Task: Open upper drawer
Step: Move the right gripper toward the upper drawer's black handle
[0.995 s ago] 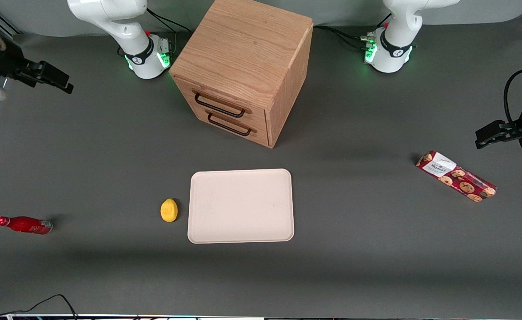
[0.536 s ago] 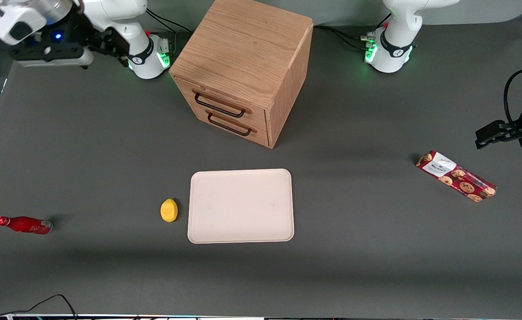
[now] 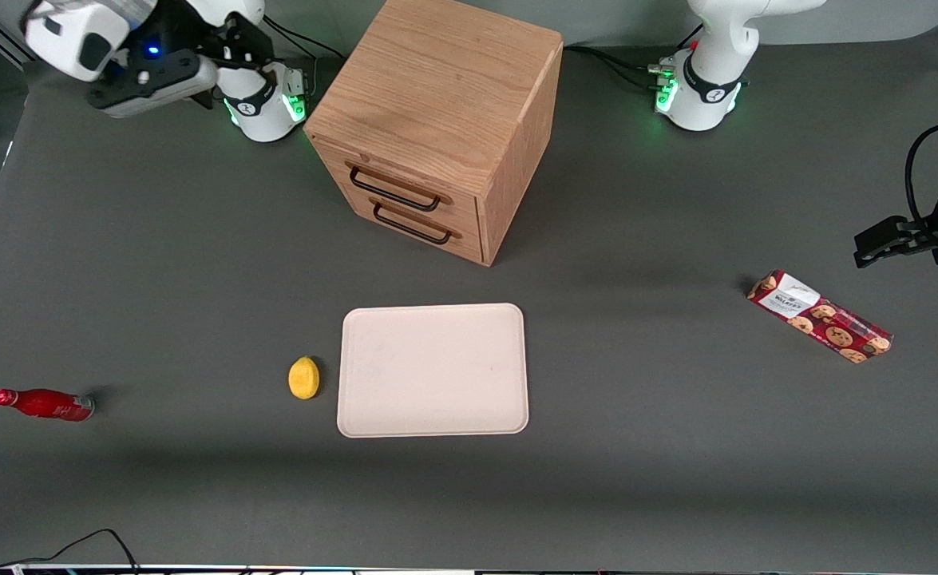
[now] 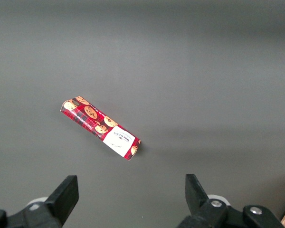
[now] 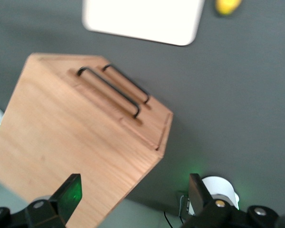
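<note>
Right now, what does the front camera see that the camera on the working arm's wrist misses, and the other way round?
Only the front view shows the red bottle, the cookie box and the whole table. Only the wrist view shows the gripper up close, its fingers open, hanging high beside the cabinet. Both show the upper drawer, shut, the bottom drawer, the tray and the lemon.

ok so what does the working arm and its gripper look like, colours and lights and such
The right arm has glossy white rounded shells with black joint bands. Its base glows green, with a small red mark and black cables trailing off. The gripper, high beside the cabinet, has a white and black body with a blue light and black wedge-shaped fingers, open.
</note>
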You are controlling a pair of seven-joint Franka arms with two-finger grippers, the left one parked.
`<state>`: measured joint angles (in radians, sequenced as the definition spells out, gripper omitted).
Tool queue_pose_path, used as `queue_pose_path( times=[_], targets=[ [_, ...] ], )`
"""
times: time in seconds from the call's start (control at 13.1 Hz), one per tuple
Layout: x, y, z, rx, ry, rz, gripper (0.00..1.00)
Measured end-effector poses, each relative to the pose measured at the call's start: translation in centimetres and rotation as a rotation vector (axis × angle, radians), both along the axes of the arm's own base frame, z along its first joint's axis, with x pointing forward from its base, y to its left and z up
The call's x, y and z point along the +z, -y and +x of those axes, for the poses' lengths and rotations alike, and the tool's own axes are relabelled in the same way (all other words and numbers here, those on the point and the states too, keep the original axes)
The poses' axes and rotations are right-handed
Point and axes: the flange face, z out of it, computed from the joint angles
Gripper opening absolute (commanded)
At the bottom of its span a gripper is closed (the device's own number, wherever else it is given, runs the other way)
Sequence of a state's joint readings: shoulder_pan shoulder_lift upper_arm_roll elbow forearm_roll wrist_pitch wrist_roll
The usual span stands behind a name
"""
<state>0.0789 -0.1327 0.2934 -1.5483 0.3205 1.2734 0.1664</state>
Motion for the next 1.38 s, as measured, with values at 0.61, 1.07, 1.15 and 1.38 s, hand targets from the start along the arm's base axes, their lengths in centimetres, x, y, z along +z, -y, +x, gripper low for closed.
queue_pose_path(
  times=[0.61,1.07,1.15,1.38],
  targets=[
    [-10.5,-1.5,6.6,0.425,-0.118,0.223,1.00],
    [-15.0,-5.1,7.9,0.446,-0.086,0.254,1.00],
    [-16.0,-5.7,7.6,0.447,-0.087,0.253,1.00],
    [-19.0,-6.7,6.8,0.441,-0.088,0.246,1.00]
  ],
)
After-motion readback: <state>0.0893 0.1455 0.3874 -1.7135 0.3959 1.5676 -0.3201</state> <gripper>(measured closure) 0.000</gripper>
